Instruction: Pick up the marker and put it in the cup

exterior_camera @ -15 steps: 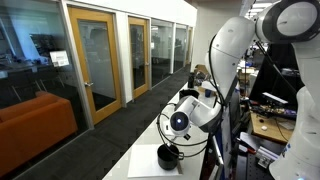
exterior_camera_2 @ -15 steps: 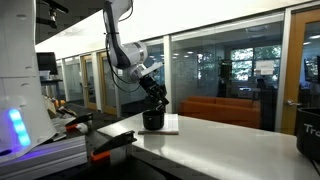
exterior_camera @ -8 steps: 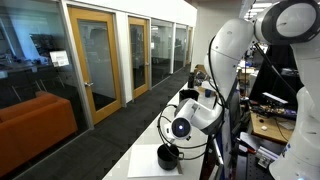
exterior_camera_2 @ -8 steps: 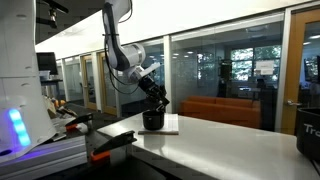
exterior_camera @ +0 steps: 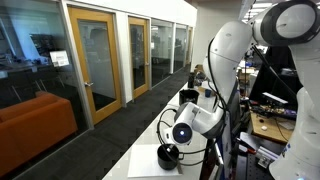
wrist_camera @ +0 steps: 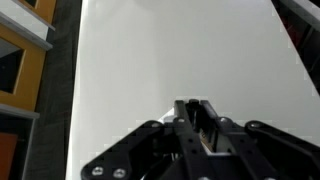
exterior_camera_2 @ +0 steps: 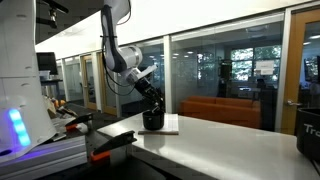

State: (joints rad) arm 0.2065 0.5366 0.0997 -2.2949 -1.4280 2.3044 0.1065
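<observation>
The cup, a small glossy black mug, shows in both exterior views (exterior_camera: pixel 167 156) (exterior_camera_2: pixel 152 121), standing on a white sheet (exterior_camera_2: pixel 170 131) on the white table. My gripper (exterior_camera_2: pixel 154 104) (exterior_camera: pixel 173 147) hangs right above the cup, pointing down at it. In the wrist view my gripper (wrist_camera: pixel 194 112) has its fingers (wrist_camera: pixel 209 125) close together on a thin dark marker (wrist_camera: pixel 192 108) that stands between them. The cup is out of the wrist view, which shows only bare white tabletop (wrist_camera: pixel 170 50) beyond the fingers.
A larger dark container (exterior_camera_2: pixel 309 131) stands at the far end of the table. A cluttered workbench with tools (exterior_camera_2: pixel 70 122) (exterior_camera: pixel 268 125) is beside the robot. Glass office walls and wooden doors (exterior_camera: pixel 100 60) lie beyond the table edge.
The wrist and gripper have sunk a little and come closer to the cup's mouth. The cup has not moved.
</observation>
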